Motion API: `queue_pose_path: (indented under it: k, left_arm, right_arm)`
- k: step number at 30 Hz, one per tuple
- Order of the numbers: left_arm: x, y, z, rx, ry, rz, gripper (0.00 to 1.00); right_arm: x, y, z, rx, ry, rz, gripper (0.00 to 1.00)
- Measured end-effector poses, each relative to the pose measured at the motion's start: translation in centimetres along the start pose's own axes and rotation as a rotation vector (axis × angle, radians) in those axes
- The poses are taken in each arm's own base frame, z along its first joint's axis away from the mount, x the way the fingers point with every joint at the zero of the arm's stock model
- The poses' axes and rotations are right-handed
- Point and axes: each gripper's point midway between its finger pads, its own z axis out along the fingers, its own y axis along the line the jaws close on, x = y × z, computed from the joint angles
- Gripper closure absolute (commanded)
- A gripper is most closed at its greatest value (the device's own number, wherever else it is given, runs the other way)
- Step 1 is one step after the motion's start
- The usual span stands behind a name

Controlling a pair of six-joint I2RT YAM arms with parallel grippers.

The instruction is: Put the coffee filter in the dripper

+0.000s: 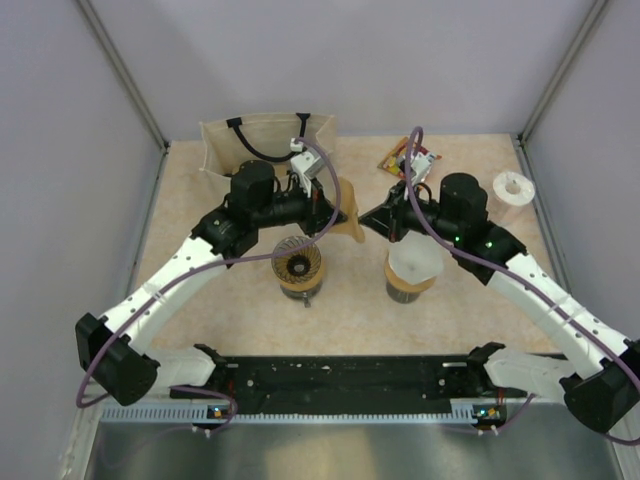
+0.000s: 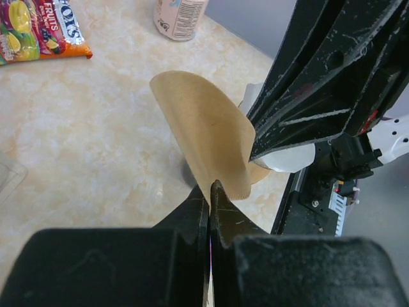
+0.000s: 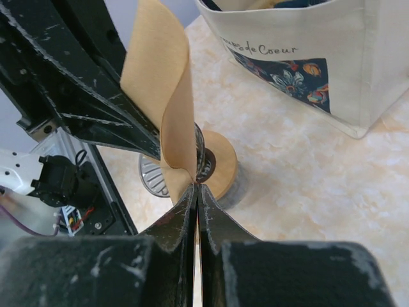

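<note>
Together, left gripper (image 2: 209, 190) and right gripper (image 3: 195, 189) pinch the curled (tan paper) coffee filter (image 2: 204, 125).

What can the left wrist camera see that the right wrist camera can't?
Only left wrist: a colourful candy bag and a pale labelled container. Only right wrist: a cream canvas tote bag and the dark ribbed dripper in its tan ring. Both: the tan paper coffee filter, pinched by left fingers or right fingers.

Bright even light — soft shadows, wrist-view foregrounds blurred.
</note>
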Motion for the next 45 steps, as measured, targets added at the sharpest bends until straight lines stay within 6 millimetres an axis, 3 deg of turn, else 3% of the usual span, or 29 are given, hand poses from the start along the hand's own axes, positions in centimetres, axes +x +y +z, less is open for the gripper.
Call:
queue_pose_path:
  k: [5,11,17,21,27,34,45]
  left_arm:
    - [-0.1,0.5,0.2,-0.031,-0.006,-0.022,1.0]
    - [0.5,3.3,0.8,-0.162,0.014,-0.067,1.0]
    - [1.2,4.0,1.0,-0.201,0.036,-0.084,1.0]
    - [1.2,3.1,1.1,-0.141,0.038,-0.066,1.0]
    - [2.4,-0.2,0.4,0.047,0.036,0.009,1.0]
    - [2.0,-3.1,-1.0,0.191,0.009,0.106,1.0]
    - [1.8,-4.4,-1.4,0.27,-0.008,0.156,1.0]
  right_arm:
    - [-0.2,1.1,0.6,-0.04,-0.009,-0.007,1.0]
    - [0.3,2.4,0.8,-0.08,0.006,-0.014,1.0]
    - [0.6,1.8,0.8,-0.042,0.013,-0.011,1.0]
    - [0.6,1.1,0.9,-0.003,0.01,-0.011,1.0]
    - [0.5,0.6,0.7,0.031,0.005,-0.018,1.0]
    - [-0.3,-0.4,-1.1,0.127,-0.031,-0.034,1.0]
    - [-0.2,-0.7,-1.5,0.154,-0.027,-0.035,1.0]
